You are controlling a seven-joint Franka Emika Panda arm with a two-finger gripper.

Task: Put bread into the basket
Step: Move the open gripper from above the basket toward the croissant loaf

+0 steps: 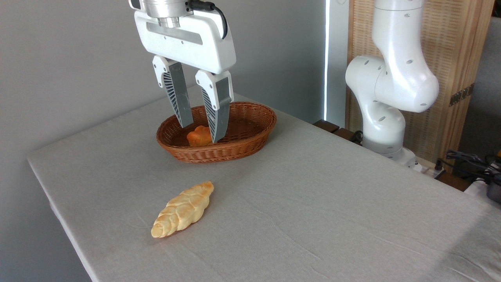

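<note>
The gripper [201, 133] hangs empty high over the bread, its fingers wide apart, with an orange bun [197, 138] lying inside the basket. The bread [182, 210] lies on the table [313, 203], well in front of the basket. Judging by this, picking and placing remain.

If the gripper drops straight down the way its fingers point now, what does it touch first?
Probably the bread on the table: the open gripper hangs high over it, though depth is unclear. The orange bun lies well clear.
</note>
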